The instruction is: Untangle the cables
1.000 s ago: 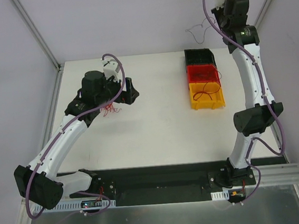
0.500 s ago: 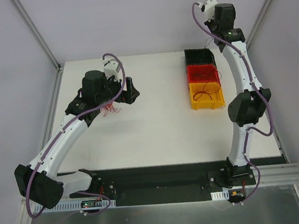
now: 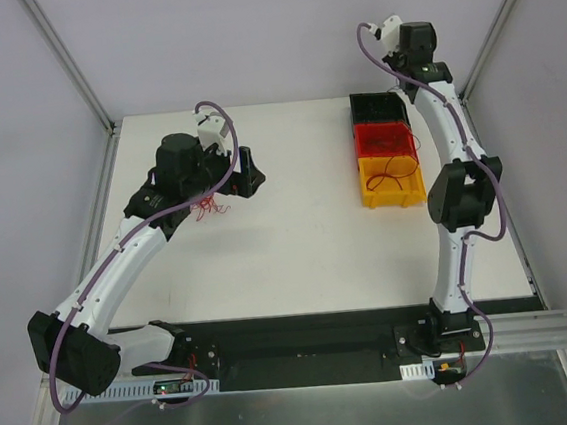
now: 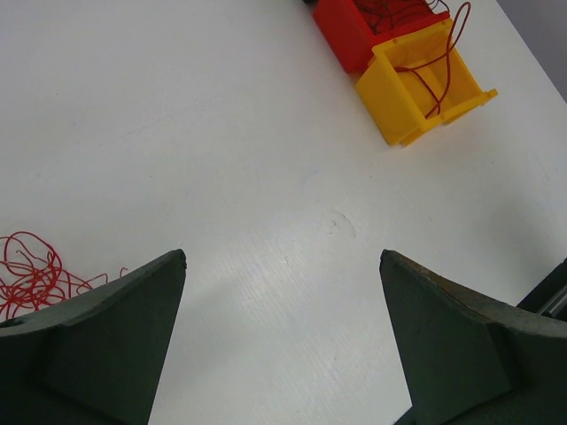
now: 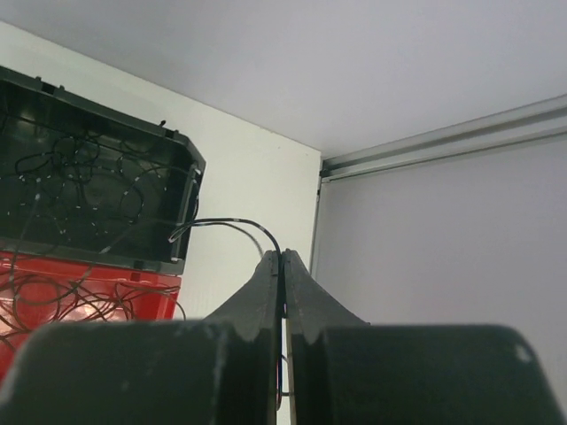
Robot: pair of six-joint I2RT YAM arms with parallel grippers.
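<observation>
A small tangle of thin red cables (image 3: 208, 210) lies on the white table (image 3: 296, 241), just beside my left gripper (image 3: 244, 171). In the left wrist view that tangle (image 4: 31, 274) sits left of the left finger, and the left gripper (image 4: 283, 266) is open over bare table with nothing between its fingers. My right gripper (image 5: 282, 257) is shut on a thin black cable (image 5: 230, 223), which arcs from the fingertips over to the rim of the black bin (image 5: 182, 212). The right wrist (image 3: 416, 39) hangs high behind the bins.
Three bins stand in a row at the back right: black (image 3: 354, 110), red (image 3: 360, 145) and yellow (image 3: 367, 189). The black one holds black wires, the red one red wires, and a red wire (image 4: 438, 66) loops over the yellow bin (image 4: 390, 115). Grey walls close in behind and at the right.
The right arm has swung left and come down, bringing its shut gripper and the black cable closer to the black bin. The left arm and the red tangle have not moved.
</observation>
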